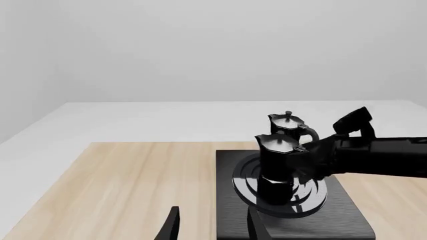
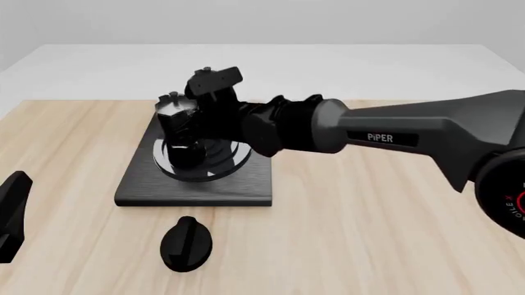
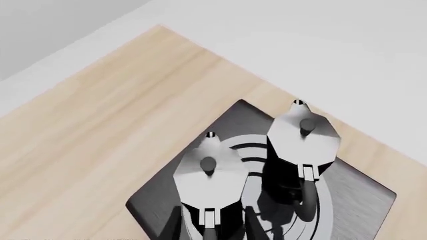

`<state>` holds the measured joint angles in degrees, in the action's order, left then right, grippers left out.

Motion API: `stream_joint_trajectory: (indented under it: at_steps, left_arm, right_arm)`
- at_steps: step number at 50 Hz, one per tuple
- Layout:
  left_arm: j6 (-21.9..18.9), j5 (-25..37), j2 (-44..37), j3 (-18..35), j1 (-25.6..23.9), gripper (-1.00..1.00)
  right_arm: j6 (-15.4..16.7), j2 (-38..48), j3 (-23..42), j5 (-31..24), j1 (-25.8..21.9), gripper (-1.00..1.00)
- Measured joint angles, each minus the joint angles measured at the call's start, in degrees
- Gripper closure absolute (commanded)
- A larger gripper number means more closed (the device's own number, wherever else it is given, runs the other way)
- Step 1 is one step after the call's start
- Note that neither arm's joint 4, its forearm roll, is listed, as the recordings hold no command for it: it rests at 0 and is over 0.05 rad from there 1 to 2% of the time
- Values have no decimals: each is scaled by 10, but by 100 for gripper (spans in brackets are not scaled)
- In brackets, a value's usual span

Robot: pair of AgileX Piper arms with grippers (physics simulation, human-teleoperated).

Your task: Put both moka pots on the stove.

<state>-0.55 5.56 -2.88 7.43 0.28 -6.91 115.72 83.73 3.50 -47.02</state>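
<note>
Both moka pots stand on the stove (image 2: pixel 139 184), on its burner rings. In the left wrist view the nearer pot (image 1: pixel 275 167) is in front of the farther pot (image 1: pixel 288 125). The right wrist view looks down on both silvery lids, one pot (image 3: pixel 208 172) straight ahead and the other pot (image 3: pixel 303 135) beside it. My right gripper (image 3: pixel 219 214) is open, with a finger on each side of the first pot's handle and not touching it. In the front view one pot (image 2: pixel 174 120) shows and my right arm covers the other. My left gripper (image 1: pixel 213 222) is open and empty, well back from the stove.
A flat black oval knob (image 2: pixel 187 243) lies on the wooden table (image 2: pixel 369 233) just in front of the stove. My left gripper (image 2: pixel 12 212) sits at the table's left front edge. My right arm (image 2: pixel 377 138) stretches across the table from the right.
</note>
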Motion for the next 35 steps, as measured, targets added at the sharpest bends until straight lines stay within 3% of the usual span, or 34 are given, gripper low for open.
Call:
stream_joint_trajectory:
  at_steps: [35]
  left_arm:
    - [0,0,0,0,0,-100]
  right_arm:
    - [-39,-63,-99,30,-10,-100]
